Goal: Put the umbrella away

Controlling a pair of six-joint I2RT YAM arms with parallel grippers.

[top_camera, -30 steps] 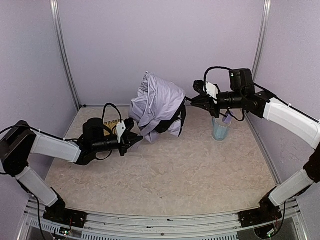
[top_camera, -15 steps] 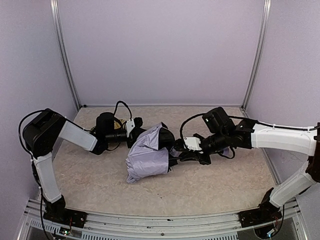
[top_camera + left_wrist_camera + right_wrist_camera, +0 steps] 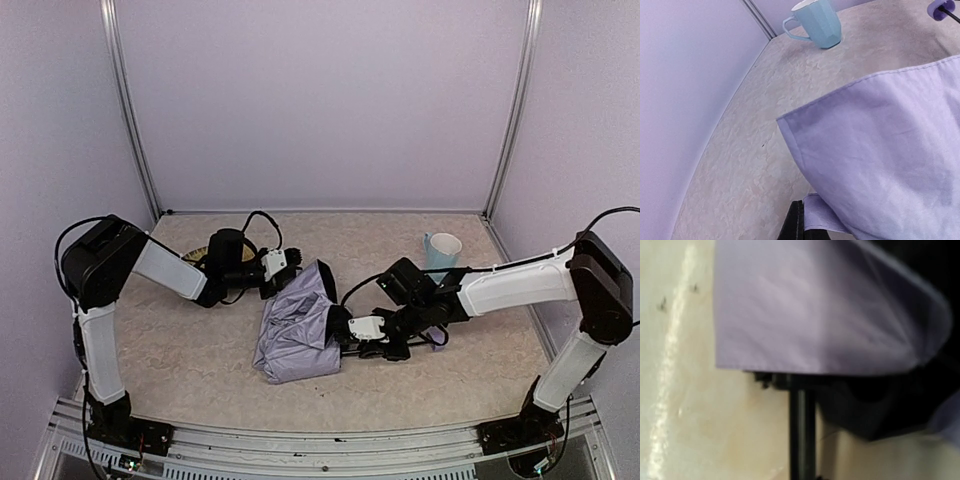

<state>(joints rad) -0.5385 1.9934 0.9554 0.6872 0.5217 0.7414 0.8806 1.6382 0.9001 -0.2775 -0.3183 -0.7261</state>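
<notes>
Pale lavender-grey fabric umbrella (image 3: 297,325) lies collapsed on beige table (image 3: 190,375), between arms. Left gripper (image 3: 292,268) closed, apparently pinching canopy edge. Right gripper (image 3: 352,336) clamped on thin black shaft (image 3: 802,425). Best approach: steady shaft, gather fabric snug round ribs, avoid snagging, stay clear of light blue mug (image 3: 441,252).

Lighting even, soft, lavender-tinted; faint shadow beneath the umbrella (image 3: 297,330) on the surface (image 3: 420,400); overhead view sharp, edges bowed; right wrist view blurred, glare streak on the surface beside the umbrella.
</notes>
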